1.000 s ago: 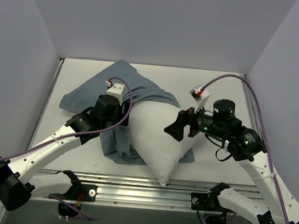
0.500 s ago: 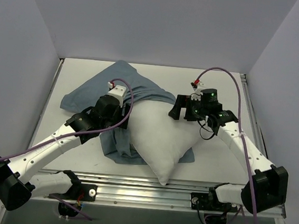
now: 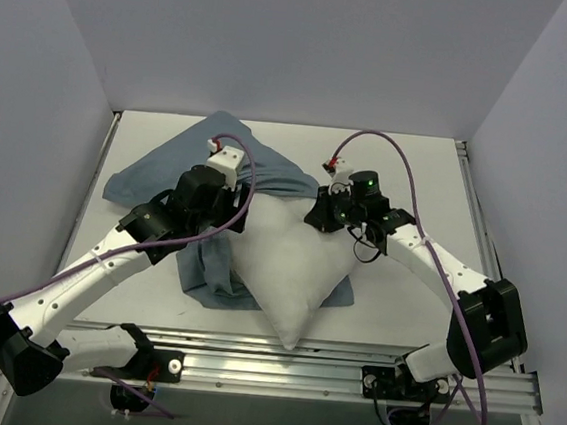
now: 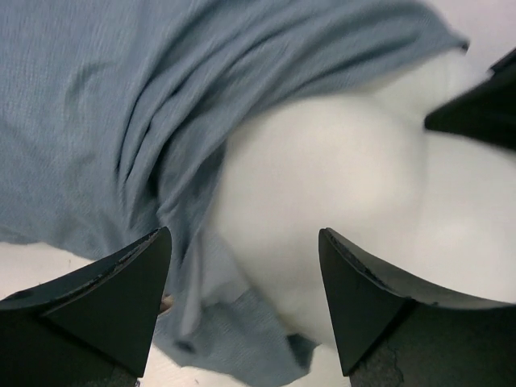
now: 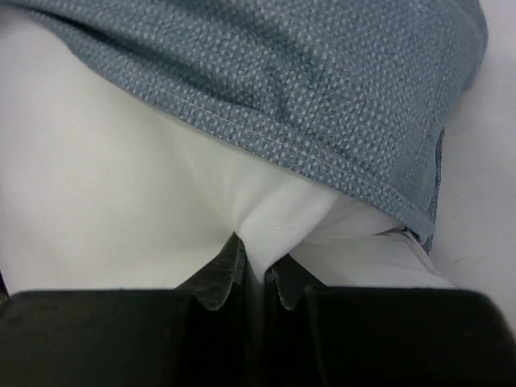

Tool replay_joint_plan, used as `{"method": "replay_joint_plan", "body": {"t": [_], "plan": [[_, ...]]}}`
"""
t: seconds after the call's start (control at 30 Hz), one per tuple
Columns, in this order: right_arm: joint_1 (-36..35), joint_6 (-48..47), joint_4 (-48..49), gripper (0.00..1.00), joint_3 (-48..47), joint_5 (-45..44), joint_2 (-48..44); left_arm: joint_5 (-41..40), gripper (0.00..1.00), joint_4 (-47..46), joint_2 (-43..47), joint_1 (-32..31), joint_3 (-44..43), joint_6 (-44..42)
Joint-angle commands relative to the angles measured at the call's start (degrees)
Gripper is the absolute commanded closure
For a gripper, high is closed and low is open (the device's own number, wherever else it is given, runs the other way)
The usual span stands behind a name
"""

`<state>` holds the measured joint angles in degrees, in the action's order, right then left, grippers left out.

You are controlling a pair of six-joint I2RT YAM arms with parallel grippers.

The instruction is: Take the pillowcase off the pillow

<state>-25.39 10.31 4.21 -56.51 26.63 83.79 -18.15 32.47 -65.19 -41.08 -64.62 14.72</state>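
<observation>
The white pillow [image 3: 289, 263] lies mid-table, its upper left part still inside the blue pillowcase [image 3: 162, 171]. My right gripper [image 3: 315, 216] is at the pillow's top right corner, shut on a pinch of white pillow fabric [image 5: 274, 218], with the fold pulled between the jaws of the right gripper [image 5: 256, 266]. The pillowcase hem [image 5: 322, 81] runs just above that pinch. My left gripper [image 3: 231, 218] hovers open over the pillow's left edge. In the left wrist view the open left gripper [image 4: 243, 234] frames the pillow [image 4: 322, 177] and the bunched pillowcase [image 4: 97, 105], holding nothing.
The white table [image 3: 418, 175] is boxed in by grey walls on three sides. A metal rail [image 3: 280, 358] runs along the near edge by the arm bases. Purple cables loop over both arms.
My right arm swung left onto the pillow's top corner and its jaws went from open to shut on the white fabric. The left arm and the pillowcase shifted slightly up and left.
</observation>
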Motion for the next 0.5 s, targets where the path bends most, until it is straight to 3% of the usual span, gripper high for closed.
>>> {"method": "replay_joint_plan", "body": {"t": [0.0, 0.27, 0.47], "plan": [[-4.49, -4.24, -1.84, 1.00, -1.06, -2.62, -2.39, 0.39, 0.18, -0.48, -3.09, 0.30, -8.56, -2.68], [-6.78, -7.05, -1.30, 1.00, -2.64, -6.77, -11.45, 3.30, 0.18, -0.04, -14.60, 0.39, -23.08, -7.59], [-8.10, -9.42, -3.15, 1.00, -5.10, -8.17, -12.16, 8.21, 0.18, 0.75, -24.19, 0.65, -31.95, -11.47]]}}
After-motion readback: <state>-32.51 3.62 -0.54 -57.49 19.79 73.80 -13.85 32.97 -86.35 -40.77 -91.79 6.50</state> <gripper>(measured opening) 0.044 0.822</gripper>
